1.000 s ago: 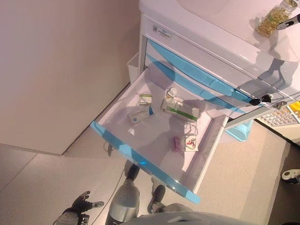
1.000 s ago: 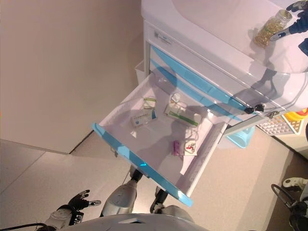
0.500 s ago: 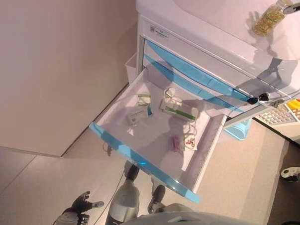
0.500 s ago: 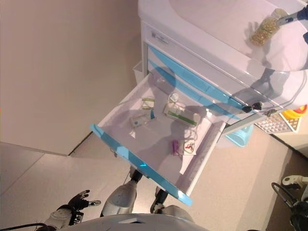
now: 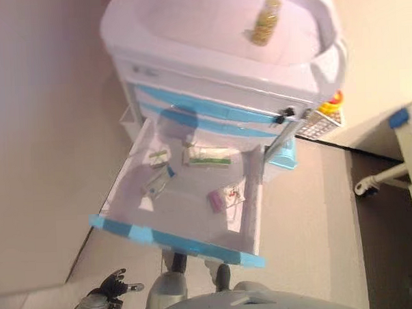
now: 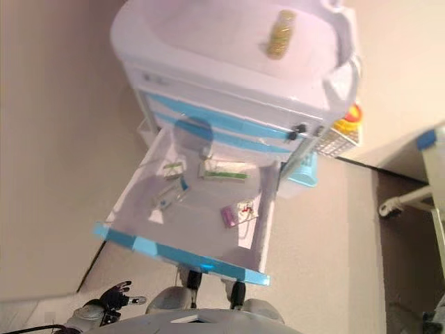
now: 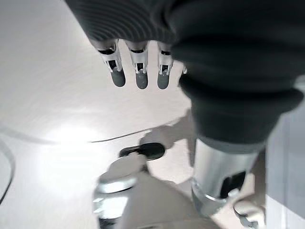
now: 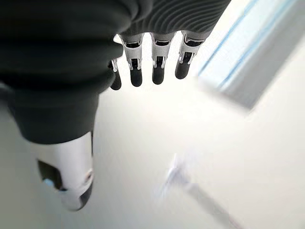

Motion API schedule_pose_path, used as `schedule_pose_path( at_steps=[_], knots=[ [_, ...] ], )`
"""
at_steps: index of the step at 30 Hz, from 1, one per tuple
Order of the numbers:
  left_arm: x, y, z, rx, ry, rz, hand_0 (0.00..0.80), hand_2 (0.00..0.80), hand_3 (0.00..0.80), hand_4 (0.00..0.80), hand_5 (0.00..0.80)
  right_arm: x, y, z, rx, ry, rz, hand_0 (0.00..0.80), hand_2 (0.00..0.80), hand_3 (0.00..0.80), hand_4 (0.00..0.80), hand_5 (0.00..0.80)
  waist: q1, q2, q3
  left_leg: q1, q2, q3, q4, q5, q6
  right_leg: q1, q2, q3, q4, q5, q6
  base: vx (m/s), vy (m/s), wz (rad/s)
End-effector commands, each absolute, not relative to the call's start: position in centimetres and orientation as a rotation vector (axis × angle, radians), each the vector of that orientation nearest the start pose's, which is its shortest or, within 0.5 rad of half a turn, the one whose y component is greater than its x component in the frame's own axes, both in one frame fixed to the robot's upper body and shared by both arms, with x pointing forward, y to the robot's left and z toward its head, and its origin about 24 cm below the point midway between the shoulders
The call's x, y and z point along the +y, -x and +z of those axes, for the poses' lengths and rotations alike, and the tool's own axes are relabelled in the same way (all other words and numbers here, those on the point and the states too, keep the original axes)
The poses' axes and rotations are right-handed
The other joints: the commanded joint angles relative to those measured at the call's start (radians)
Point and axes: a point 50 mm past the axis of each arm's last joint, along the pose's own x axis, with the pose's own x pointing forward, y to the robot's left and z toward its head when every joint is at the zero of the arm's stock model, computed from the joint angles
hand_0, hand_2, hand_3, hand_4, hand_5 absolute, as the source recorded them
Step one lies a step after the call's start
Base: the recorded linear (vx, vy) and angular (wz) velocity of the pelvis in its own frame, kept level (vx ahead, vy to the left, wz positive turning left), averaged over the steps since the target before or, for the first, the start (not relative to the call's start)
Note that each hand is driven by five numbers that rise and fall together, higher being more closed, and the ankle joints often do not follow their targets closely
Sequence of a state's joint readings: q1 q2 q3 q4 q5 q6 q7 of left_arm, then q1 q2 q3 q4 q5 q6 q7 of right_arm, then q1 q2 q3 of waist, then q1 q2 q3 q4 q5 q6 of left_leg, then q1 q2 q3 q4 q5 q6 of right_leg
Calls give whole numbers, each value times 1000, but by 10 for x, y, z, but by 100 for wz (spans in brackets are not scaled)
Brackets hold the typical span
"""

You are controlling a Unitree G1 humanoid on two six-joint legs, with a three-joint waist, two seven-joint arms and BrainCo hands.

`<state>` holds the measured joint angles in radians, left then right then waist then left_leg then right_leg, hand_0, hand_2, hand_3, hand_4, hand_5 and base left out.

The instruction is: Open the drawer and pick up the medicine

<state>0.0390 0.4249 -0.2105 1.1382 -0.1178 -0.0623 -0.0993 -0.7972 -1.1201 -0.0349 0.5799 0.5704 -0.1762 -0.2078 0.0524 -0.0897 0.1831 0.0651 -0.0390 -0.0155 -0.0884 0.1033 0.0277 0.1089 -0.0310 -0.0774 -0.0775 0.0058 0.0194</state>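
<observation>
From my remote seat I see my left hand (image 5: 115, 287) low by the floor, well short of the drawer, its dark-tipped fingers (image 7: 137, 71) straight and slack with nothing between them and the thumb. My right hand (image 8: 71, 81) shows only in its own wrist view: its fingers (image 8: 157, 62) hang straight and released, gripping nothing, over a pale surface with a blurred blue-edged white panel beyond them.

The clear glass jar of yellow-green capsules (image 5: 264, 20) is in the recessed top of the white plastic medical cart (image 5: 209, 75), free of both hands. I cannot tell which end carries the lid.

Below it, the white drawer with the blue front edge (image 5: 174, 243) stands pulled fully out. Inside I make out a long white-and-green box (image 5: 207, 156) lying crosswise near the back, a small green-trimmed packet (image 5: 158, 155) beside it, a white box with a blue end (image 5: 158, 182) angled at the middle, and a pink strip (image 5: 214, 201) just beside a white card with red print (image 5: 233, 194) toward the right wall.

A yellow-and-red container (image 5: 331, 102) sits at the cart's far side.
</observation>
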Motion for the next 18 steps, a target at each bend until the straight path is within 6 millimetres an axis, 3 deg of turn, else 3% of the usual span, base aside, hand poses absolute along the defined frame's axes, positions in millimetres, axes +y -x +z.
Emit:
schedule_pose_path(
  at_steps=[1,6,8,10,14,15,18],
  knots=[
    [280,-95,-143,1184,-357,-33,0,0,0,0,0,-358,-289,302,-717,251,-544,0,0,0,0,0,-10,11,-41,30,-5,-28,27,-161,-13,-56,-33,10,77,1,80,-90,18,-47],
    [257,-104,-148,1160,-321,-60,0,0,0,0,0,-315,-288,198,-621,169,-511,0,0,0,0,0,-64,32,-22,41,2,18,38,-177,-7,-61,-30,56,84,0,75,-29,6,-50],
    [250,-105,-150,1155,-313,-70,0,0,0,0,0,-306,-285,163,-537,139,-516,0,0,0,0,0,-78,37,-17,45,5,31,42,-181,-6,-61,-29,65,90,-2,74,-2,5,-40],
    [241,-104,-153,1150,-292,-72,0,0,0,0,0,-300,-275,118,-410,105,-511,0,0,0,0,0,-92,44,-13,49,6,41,41,-181,-5,-61,-29,69,95,-5,73,19,10,-9],
    [232,-105,-154,1124,-267,-79,0,0,0,0,0,-295,-256,48,-141,114,-536,0,0,0,0,0,-106,51,-4,44,7,49,49,-181,-1,-73,-28,69,118,-14,69,11,10,-6],
    [230,-106,-154,1105,-259,-78,0,0,0,0,0,-294,-246,21,-11,111,-546,0,0,0,0,0,-110,54,4,39,7,50,56,-181,0,-80,-28,68,129,-16,68,-4,6,-4],
    [228,-115,-151,1056,-245,-78,0,0,0,0,0,-286,-216,-34,245,166,-554,0,0,0,0,0,-116,62,26,23,5,52,72,-180,4,-97,-28,59,153,-21,64,-10,2,0]
  ],
)
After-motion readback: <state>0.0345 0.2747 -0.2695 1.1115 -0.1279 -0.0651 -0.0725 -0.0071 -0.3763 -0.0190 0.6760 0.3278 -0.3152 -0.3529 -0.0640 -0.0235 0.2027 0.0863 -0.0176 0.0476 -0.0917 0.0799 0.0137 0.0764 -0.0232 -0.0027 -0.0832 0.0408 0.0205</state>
